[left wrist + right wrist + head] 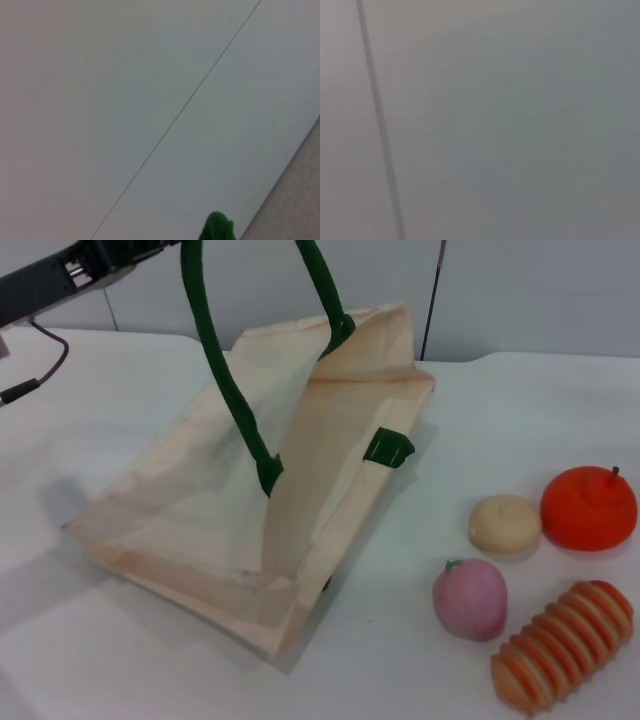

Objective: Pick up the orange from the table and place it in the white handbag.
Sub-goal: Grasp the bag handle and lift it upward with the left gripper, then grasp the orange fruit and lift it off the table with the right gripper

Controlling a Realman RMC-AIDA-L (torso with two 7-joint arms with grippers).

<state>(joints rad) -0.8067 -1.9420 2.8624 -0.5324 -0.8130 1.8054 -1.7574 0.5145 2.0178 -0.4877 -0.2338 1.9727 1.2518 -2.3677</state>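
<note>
The orange (588, 507), round and bright orange-red with a small dark stem, sits on the table at the right. The white handbag (250, 500) lies in the middle, a cream tote tilted with its mouth held open. Its dark green handles (215, 360) rise taut to the picture's top edge. My left gripper (165, 248) is at the top left, at the upper end of a handle, and holds it up. A green bit of handle (217, 229) shows in the left wrist view. My right gripper is out of view, and its wrist view shows only a plain wall.
Near the orange lie a pale beige round toy (505, 523), a pink peach-like ball (470, 598) and a ribbed orange-striped elongated toy (563, 645). A black cable (40, 365) hangs at the far left. The white table (500, 400) ends at a grey wall behind.
</note>
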